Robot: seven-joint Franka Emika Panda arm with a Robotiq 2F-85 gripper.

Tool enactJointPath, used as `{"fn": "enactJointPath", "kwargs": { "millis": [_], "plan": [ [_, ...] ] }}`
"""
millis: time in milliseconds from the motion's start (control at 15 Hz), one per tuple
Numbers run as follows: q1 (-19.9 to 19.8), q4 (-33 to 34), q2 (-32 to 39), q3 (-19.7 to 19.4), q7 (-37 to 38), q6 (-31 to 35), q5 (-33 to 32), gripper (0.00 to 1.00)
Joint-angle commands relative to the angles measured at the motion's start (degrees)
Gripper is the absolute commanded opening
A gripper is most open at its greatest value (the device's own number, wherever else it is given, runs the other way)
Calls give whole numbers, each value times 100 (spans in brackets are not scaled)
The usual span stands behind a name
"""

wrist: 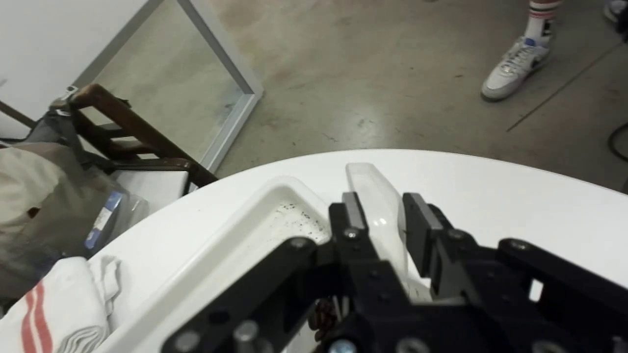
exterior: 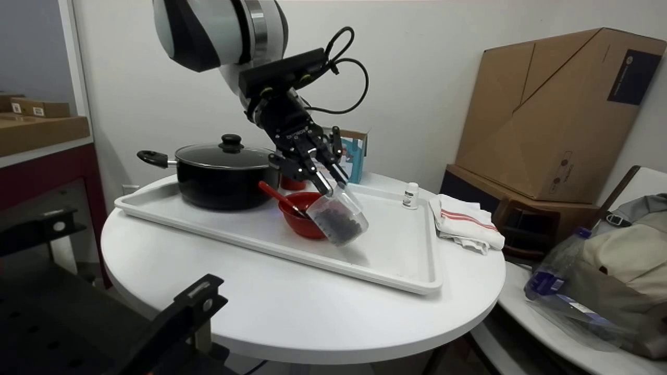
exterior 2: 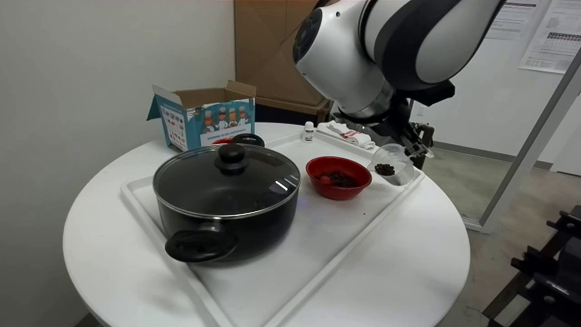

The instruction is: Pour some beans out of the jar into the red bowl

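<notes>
- You have the short, round, clear plastic jar point(exterior: 340, 216) in your black metal gripper point(exterior: 337, 188): its jaws pinch the pale, see-through handle point(wrist: 374, 198), as the wrist view shows.
- The jar seems to hang above the wide white plastic tray point(exterior: 398, 247). In both exterior views it is to the right of the shallow, round, bright red bowl point(exterior 2: 338, 194).
- This is what counts most: the jar leans, and its long way points left, so its mouth looks toward the bowl.
- The jar's lip looks just beside the bowl's rim; you cannot tell if they touch.
- Little dark beans point(exterior 2: 385, 169) sit in the jar, and dark bits like them lie in the bowl, so the pour looks partly done.
- For more, you would likely bring the mouth left, over the bowl, then tip. Tip too far right and beans could spill.
</notes>
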Motion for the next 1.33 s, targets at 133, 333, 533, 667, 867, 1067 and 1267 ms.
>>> {"fn": "enactJointPath", "kwargs": {
  "millis": [133, 333, 533, 667, 867, 1067, 1267],
  "plan": [
    [-283, 522, -135, -415, -471, 302, 1465, 11],
    [-468, 816, -191, -721, -586, 363, 2156, 11],
    [-652, 1153, -324, -954, -810, 342, 2947, 10],
    [-732, 1394, -447, -1054, -958, 295, 3531, 10],
    [-842, 1775, -646, -1108, -1096, 312, 4360, 11],
    [-897, 2037, -755, -1159, -1033, 710, 4939, 11],
    [-976, 2129, -640, -1223, -1031, 1663, 5340, 11]
  ]
}}
